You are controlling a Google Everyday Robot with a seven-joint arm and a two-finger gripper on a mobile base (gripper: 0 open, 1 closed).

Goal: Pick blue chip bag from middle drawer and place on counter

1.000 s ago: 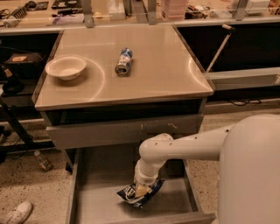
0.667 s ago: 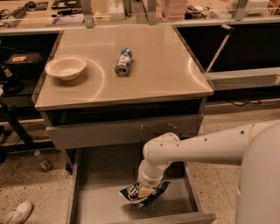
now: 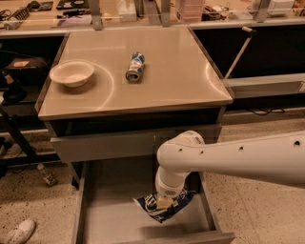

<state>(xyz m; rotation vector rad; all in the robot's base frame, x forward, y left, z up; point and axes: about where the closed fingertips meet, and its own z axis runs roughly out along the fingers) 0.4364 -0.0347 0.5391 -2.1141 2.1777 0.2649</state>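
Observation:
The blue chip bag [image 3: 177,202], dark blue foil with white lettering, is in the open middle drawer [image 3: 109,212], towards its right side. My gripper [image 3: 164,202] comes straight down from the white arm [image 3: 228,157] and is shut on the bag's middle. The bag hangs crumpled and tilted, a little above the drawer's flat bottom, with a shadow under it. The counter [image 3: 181,76] is the shiny beige top above the drawers.
A white bowl [image 3: 72,73] and a blue-and-white can [image 3: 135,66] lying on its side are on the counter's left and middle. A closed drawer front [image 3: 109,145] overhangs the open drawer. A cluttered shelf [image 3: 143,9] runs behind. A shoe [image 3: 16,232] and a small bottle [image 3: 46,175] lie on the floor at left.
The arm has lifted higher over the drawer. The gripper and the bag have shifted slightly right and up together.

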